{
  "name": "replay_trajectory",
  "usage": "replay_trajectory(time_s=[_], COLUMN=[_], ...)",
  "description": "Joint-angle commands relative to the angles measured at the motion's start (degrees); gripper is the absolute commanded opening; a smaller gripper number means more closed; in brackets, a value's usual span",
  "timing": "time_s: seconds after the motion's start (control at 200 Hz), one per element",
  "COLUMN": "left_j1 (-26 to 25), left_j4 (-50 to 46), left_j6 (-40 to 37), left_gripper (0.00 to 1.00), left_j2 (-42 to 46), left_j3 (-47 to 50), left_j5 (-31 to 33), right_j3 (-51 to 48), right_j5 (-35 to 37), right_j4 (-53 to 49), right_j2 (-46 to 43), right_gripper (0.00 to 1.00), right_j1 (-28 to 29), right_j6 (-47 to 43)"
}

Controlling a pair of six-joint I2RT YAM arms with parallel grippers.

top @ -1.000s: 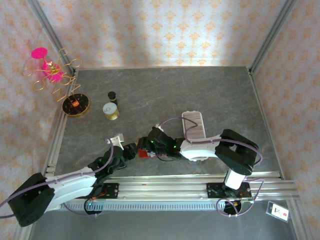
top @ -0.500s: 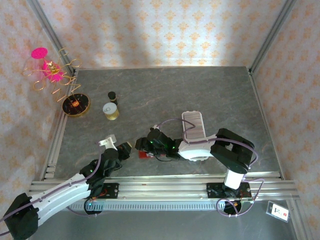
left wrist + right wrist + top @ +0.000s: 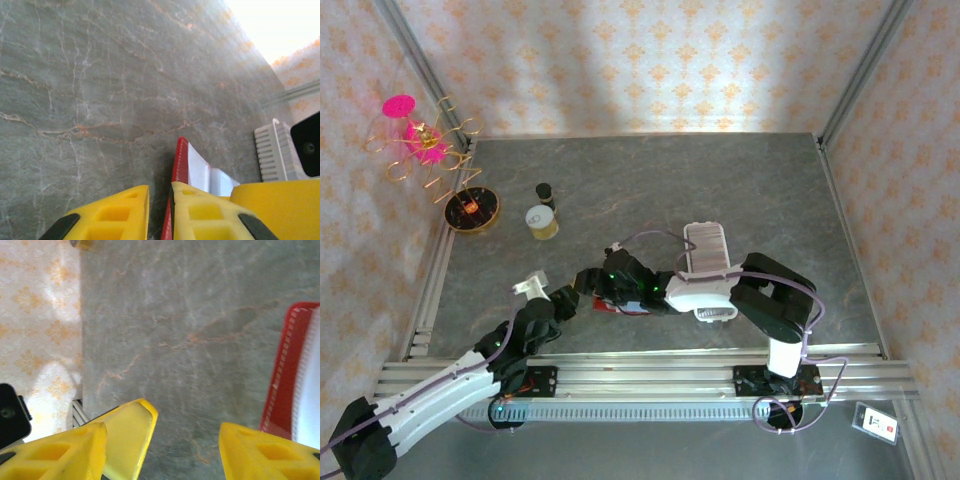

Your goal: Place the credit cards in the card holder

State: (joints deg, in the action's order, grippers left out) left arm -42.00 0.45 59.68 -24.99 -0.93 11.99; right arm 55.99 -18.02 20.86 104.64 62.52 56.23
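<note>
Held narrow left pincer [image 3: 159, 195], empty, near card holder edge; spread right pincer [image 3: 187, 425] wide, empty, alongside.

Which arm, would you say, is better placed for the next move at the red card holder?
Right, probably. The left gripper is slightly open near the red edge of the card holder, holding nothing. The right gripper is open just beside the holder, free to press the pale card in.
</note>
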Motion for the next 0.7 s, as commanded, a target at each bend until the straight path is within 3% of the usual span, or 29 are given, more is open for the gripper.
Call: replay_trajectory(time_s=[0.0,0.315,0.451,0.576,0.696], left_j1=[-0.5,-0.4,-0.4,0.2,2.5], left_j4=[-4.4,-4.6,-0.6,2.6,7.8], left_j6=[0.8,-3.1,-7.7,-11.3,-12.9], left_gripper=[0.21,0.24,0.35,0.5,0.54], left_j2=[2.2,1.7,-5.1,-14.0,-20.9], left_j3=[-1.7,-5.2,-7.4,-10.9,-12.3], left_j5=[0.9,-1.9,-4.4,-6.8,-10.6], right_j3=[4.5,9.9,8.4,3.8,-3.6], right_j5=[0.0,6.7,16.6,18.3,24.0], right_j4=[-0.7,-13.2,-19.7,-20.9,-19.1], right_j2=[0.5,-6.7,-14.6,-23.7,-32.4], right_gripper=[0.62,0.63,0.63,0.64,0.77], right_j1=[0.4,-1.6,-2.6,-4.8,-4.9], right_j6=[-4.2,-19.0,-31.0,-43.7,-57.8])
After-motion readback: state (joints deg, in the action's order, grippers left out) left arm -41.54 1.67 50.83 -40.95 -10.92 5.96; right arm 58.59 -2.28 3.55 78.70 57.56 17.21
